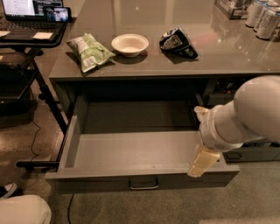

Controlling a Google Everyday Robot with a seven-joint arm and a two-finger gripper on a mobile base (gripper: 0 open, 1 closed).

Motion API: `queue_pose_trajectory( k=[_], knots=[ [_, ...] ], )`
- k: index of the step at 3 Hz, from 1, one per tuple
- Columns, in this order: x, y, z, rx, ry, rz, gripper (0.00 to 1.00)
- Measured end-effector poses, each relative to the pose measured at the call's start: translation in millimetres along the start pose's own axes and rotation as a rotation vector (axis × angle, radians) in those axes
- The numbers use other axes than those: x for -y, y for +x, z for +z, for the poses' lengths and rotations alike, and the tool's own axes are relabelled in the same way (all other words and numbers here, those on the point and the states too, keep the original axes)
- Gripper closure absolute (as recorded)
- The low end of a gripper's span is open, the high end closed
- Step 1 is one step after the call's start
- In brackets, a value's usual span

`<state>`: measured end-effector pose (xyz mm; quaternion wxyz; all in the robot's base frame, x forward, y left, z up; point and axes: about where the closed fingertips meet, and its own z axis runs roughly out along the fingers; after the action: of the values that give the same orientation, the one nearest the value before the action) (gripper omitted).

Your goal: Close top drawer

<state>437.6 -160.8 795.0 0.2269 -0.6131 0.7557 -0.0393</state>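
Wide, deep dark-grey top drawer (96, 181) stands fully open, mostly left of gripper. Cream two-finger gripper (203, 162) hangs at drawer's right front corner, likely set there to shove front inward. Open or closed: open. Small metal bar handle (143, 183) lower-left, untouched.

You are getting no readable text on the green snack bag (89, 52), dark bag (178, 42) or laptop screen (26, 7); the gripper (203, 162) is hovering at the top drawer's (100, 180) right front corner.
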Motion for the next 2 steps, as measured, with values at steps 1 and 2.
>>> queue_pose_trajectory(
  k=[1,2],
  knots=[
    [-14.2,1.0,27.1,0.049,-0.014,-0.045,0.00],
    [-17.9,6.2,52.7,0.072,-0.004,-0.101,0.00]
  ],
)
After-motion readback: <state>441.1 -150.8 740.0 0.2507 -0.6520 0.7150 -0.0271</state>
